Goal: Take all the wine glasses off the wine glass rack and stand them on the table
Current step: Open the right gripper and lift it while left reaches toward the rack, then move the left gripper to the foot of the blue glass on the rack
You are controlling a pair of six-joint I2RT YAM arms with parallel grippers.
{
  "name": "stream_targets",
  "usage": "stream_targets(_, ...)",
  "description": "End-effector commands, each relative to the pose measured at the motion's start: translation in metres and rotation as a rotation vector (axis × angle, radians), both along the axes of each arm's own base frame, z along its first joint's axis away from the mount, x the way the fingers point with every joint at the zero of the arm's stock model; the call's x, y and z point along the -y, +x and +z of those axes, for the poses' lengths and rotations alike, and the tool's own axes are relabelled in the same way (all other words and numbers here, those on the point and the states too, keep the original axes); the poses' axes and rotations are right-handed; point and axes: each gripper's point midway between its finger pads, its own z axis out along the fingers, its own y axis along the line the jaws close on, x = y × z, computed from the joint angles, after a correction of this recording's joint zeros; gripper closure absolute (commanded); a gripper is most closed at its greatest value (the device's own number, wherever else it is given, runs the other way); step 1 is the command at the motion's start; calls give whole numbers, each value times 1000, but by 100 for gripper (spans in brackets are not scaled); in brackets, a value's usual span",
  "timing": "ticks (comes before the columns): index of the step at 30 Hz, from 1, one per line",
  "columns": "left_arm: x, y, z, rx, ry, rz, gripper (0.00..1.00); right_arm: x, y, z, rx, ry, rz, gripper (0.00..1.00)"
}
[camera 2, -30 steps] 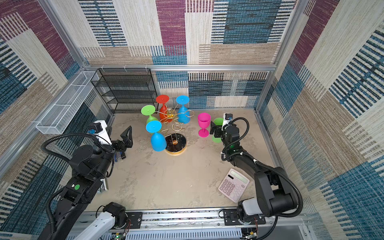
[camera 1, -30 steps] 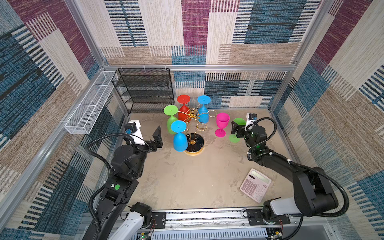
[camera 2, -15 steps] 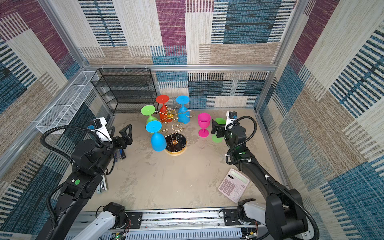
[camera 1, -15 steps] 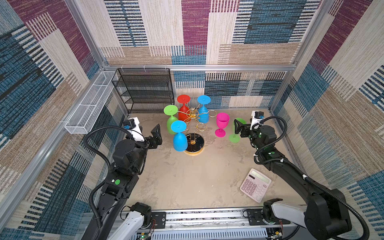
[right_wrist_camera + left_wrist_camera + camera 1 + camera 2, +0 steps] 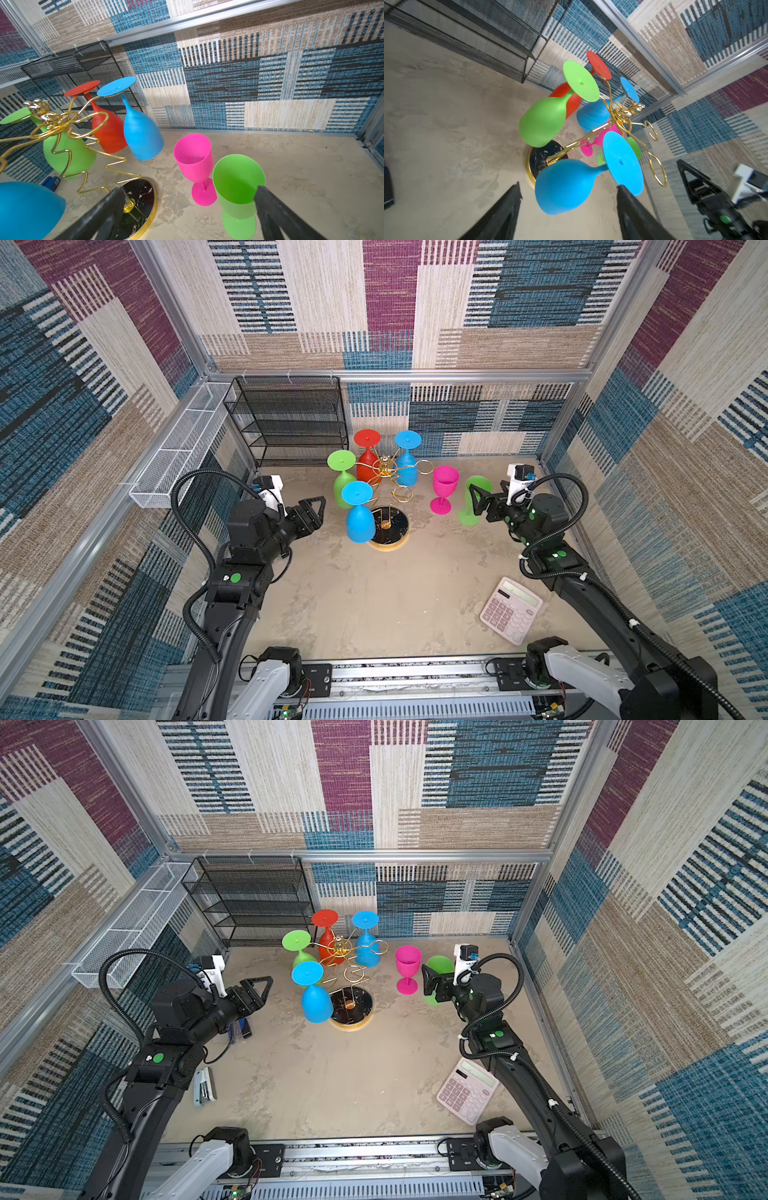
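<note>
The gold wine glass rack (image 5: pixel 388 531) stands on its round black base mid-table. Hanging upside down on it are a front blue wine glass (image 5: pixel 359 518), a green one (image 5: pixel 343 485), a red one (image 5: pixel 368 464) and a rear blue one (image 5: pixel 407 470). My left gripper (image 5: pixel 318 510) is open just left of the front blue glass (image 5: pixel 564 187), whose bowl lies between and ahead of the fingertips. My right gripper (image 5: pixel 190 188) is open and holds nothing. Beside its one finger a green glass (image 5: pixel 236 182) stands upright on the table, next to a pink glass (image 5: pixel 194 158).
A black mesh shelf unit (image 5: pixel 291 418) stands at the back left. A white wire basket (image 5: pixel 178 456) hangs on the left wall. A pink calculator (image 5: pixel 511 610) lies front right. A stapler (image 5: pixel 203 1088) and a small blue object (image 5: pixel 239 1029) lie under the left arm.
My left gripper's jaws have narrowed somewhat while pointing at the front blue glass. The right wrist has drawn back slightly to the right, jaws still wide.
</note>
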Motion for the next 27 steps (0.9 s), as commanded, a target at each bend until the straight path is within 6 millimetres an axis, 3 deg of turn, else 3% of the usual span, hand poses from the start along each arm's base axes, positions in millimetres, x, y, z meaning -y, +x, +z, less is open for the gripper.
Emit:
stream_targets(1,25,-9,-3,-69,-98,-148,26,-8,-7,1,-20,20,50,1)
stream_targets(6,47,1,-1,-90,-197,-284,28,-9,-11,6,-17,24,67,1)
stream_targets(15,53,14,12,-76,-222,-330,28,-11,-18,14,-3,45,82,1)
stream_targets(27,64,26,9,-111,-265,-404,44,-14,-20,20,6,63,101,1)
